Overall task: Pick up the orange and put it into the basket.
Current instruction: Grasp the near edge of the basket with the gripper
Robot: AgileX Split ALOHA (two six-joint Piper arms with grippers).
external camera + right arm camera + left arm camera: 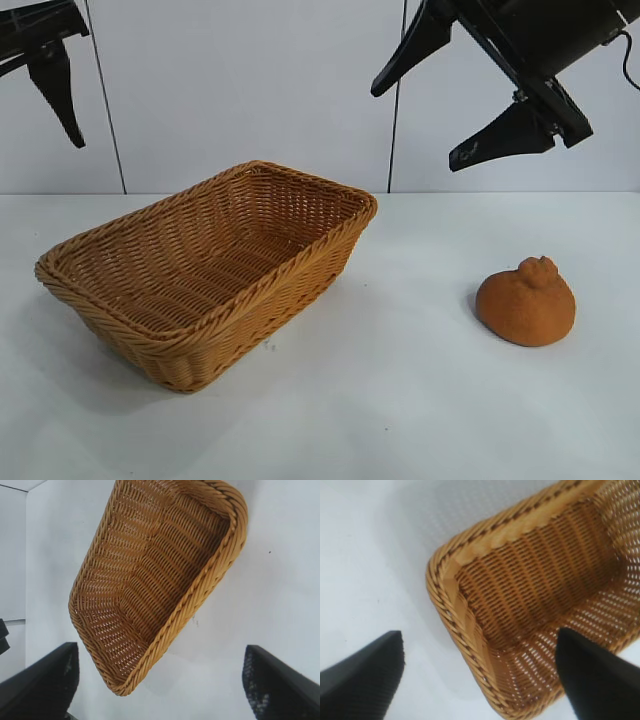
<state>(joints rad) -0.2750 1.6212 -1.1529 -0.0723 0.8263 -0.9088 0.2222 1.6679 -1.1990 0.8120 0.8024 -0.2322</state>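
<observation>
The orange (526,301), dull orange-brown with a lumpy knob on top, sits on the white table at the right. The tan wicker basket (150,345) stands empty at the left centre; it also shows in the left wrist view (465,635) and the right wrist view (190,602). My right gripper (414,125) is open and empty, high above the table, up and left of the orange. My left gripper (55,90) hangs high at the top left, open and empty, above the basket's left end. The orange is out of both wrist views.
The white table (400,400) runs to a white panelled wall (250,90) behind. Bare table surface lies between the basket and the orange and in front of both.
</observation>
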